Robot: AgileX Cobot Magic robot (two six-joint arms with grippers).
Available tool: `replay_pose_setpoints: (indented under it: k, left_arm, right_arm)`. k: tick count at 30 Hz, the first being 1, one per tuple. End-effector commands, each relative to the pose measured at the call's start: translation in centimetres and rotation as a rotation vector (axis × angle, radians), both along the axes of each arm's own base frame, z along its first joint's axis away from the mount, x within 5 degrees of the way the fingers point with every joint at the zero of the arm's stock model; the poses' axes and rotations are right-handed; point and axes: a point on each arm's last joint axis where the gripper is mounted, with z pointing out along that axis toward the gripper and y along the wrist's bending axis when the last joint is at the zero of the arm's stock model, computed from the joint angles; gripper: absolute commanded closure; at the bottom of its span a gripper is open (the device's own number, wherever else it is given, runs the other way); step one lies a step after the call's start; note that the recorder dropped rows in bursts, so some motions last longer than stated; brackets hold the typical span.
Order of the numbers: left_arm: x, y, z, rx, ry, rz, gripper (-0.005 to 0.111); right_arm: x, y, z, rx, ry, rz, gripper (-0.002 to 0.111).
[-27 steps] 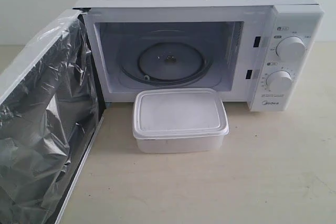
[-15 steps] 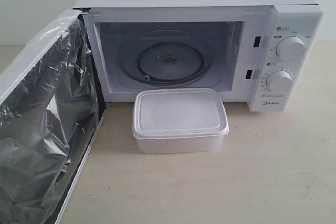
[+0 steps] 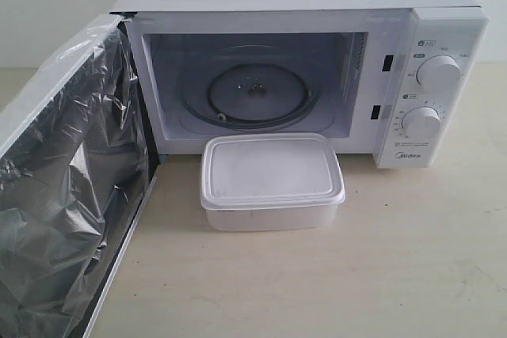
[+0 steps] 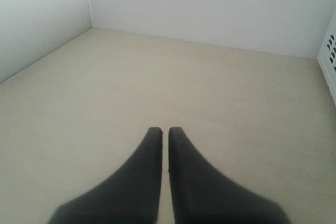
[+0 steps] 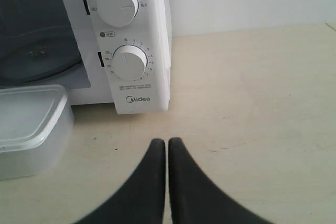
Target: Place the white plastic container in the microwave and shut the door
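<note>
The white plastic container [image 3: 272,180] sits lidded on the table just in front of the open microwave [image 3: 301,5]. The glass turntable [image 3: 257,93] inside is bare. The door [image 3: 67,187] stands swung open at the left, its inner face covered in crinkled film. Neither gripper shows in the exterior view. My right gripper [image 5: 167,142] is shut and empty above the table, with the container [image 5: 29,129] and the knob panel [image 5: 126,40] ahead of it. My left gripper [image 4: 164,130] is shut with nothing in it, over bare table.
The beige table [image 3: 380,259] spreads in front of and to the right of the microwave. White walls [image 4: 210,9] close in the area around the left gripper, and a vented side of the microwave [image 4: 329,51] shows at that view's edge.
</note>
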Motion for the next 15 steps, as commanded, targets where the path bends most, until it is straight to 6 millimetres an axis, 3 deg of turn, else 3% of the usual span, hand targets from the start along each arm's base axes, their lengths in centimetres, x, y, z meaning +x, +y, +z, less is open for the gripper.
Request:
replay_pose_setpoints:
  k: [1,5,9,15]
  left_arm:
    - [0.0,0.0,-0.1,0.001,0.0,0.002,0.102]
    - [0.0,0.0,-0.1,0.001,0.0,0.002,0.102]
    - [0.0,0.0,-0.1,0.001,0.0,0.002,0.102]
    - [0.0,0.0,-0.1,0.001,0.0,0.002,0.102]
  right_arm:
    - [0.0,-0.1,0.1,-0.012,-0.011,-0.006,0.108]
    - [0.0,0.0,0.0,0.003,-0.002,-0.006,0.108]
    - [0.0,0.2,0.4,0.146,-0.033,-0.013,0.108]
    - [-0.6,0.1,5.8,0.207,-0.283,-0.002,0.108]
